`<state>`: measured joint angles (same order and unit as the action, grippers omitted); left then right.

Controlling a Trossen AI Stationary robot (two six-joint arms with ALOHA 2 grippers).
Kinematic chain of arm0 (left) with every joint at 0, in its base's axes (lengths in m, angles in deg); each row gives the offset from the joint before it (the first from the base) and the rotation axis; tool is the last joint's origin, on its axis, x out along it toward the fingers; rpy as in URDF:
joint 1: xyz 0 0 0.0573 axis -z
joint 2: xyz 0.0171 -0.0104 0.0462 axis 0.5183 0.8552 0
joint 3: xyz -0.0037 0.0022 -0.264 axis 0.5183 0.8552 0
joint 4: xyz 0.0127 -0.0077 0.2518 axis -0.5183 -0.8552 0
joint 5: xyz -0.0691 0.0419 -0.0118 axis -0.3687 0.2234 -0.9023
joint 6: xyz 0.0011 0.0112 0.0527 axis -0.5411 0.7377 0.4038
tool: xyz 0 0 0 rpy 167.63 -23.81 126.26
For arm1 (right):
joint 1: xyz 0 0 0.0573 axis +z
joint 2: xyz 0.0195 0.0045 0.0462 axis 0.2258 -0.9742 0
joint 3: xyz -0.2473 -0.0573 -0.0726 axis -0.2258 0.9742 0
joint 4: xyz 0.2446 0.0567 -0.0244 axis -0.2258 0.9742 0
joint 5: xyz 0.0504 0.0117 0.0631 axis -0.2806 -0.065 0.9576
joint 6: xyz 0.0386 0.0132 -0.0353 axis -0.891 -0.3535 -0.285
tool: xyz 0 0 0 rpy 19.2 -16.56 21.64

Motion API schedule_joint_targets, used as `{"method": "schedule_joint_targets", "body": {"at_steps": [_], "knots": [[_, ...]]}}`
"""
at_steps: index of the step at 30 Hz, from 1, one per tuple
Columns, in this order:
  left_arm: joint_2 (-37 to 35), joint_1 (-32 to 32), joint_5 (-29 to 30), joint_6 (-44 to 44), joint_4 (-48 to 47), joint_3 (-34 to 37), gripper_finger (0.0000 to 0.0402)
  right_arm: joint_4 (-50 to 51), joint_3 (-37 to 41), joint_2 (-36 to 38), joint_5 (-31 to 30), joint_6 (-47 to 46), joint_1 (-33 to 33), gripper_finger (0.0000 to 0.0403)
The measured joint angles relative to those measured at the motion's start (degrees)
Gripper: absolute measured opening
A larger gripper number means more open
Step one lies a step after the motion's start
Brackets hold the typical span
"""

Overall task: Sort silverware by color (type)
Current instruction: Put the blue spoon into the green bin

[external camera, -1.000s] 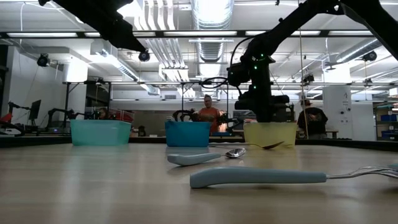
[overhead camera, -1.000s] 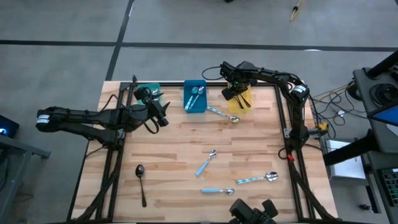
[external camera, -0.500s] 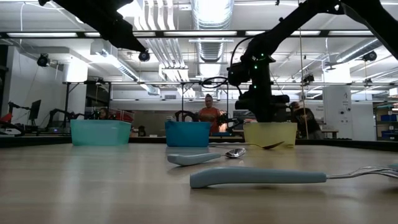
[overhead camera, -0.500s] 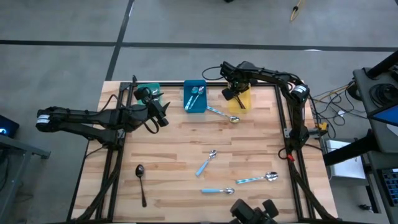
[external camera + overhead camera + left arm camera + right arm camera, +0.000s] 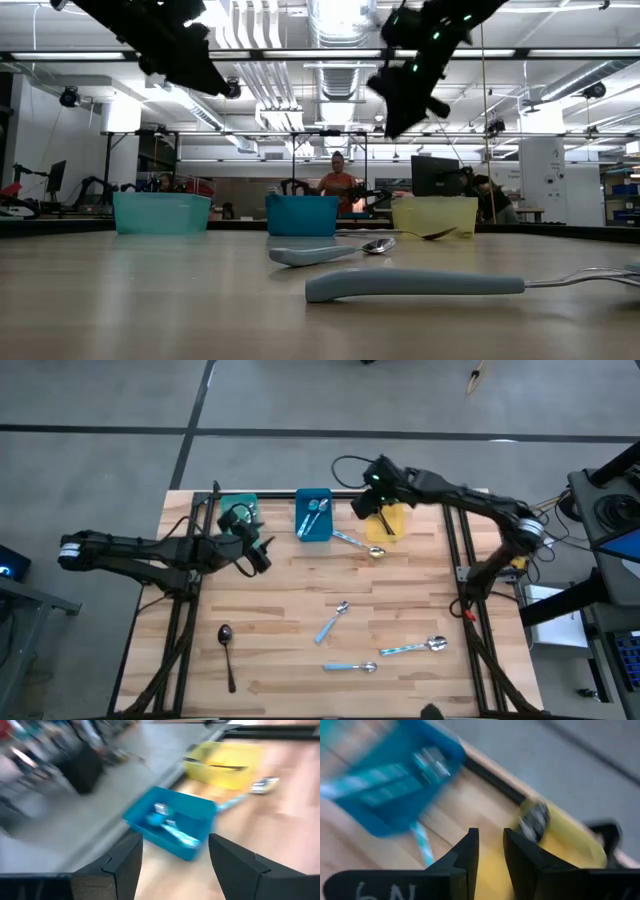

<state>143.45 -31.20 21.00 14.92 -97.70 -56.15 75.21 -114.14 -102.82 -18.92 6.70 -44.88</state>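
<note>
My right gripper (image 5: 362, 508) hangs in the air over the far-left corner of the yellow bin (image 5: 392, 520). Its fingers (image 5: 490, 851) stand a little open with nothing between them. A dark spoon (image 5: 535, 820) lies in the yellow bin. The blue bin (image 5: 313, 515) holds blue-handled spoons (image 5: 170, 827). More blue-handled spoons lie flat on the table (image 5: 357, 543) (image 5: 332, 622) (image 5: 412, 647). One dark spoon (image 5: 227, 650) lies near the front left. My left gripper (image 5: 255, 550) hovers open near the teal bin (image 5: 238, 510).
The three bins stand in a row along the table's far edge, teal (image 5: 160, 213), blue (image 5: 302, 215) and yellow (image 5: 435, 215). One more blue-handled spoon (image 5: 350, 666) lies near the front edge. People show in the room beyond the table.
My right gripper has risen out of the yellow bin and drawn a little toward the table's left, tipping less steeply down. My left gripper has rolled a little about its own line and otherwise stayed where it was.
</note>
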Motion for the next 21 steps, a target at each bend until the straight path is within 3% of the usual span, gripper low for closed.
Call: {"method": "schedule_joint_targets", "body": {"at_steps": [6,11,21], "knots": [[0.00,1.82,-13.30,-13.73,-0.95,-0.12,0.0207,-27.30,17.14,14.29,0.15,1.40,7.58,0.0050],[0.04,2.75,-23.33,-25.33,-1.30,-0.50,0.0207,-36.94,25.51,22.11,-0.08,4.00,12.56,0.0028],[0.07,7.88,-26.12,-41.36,-2.04,-0.50,0.0207,-48.99,35.94,28.25,0.00,8.59,19.86,0.0009]]}}
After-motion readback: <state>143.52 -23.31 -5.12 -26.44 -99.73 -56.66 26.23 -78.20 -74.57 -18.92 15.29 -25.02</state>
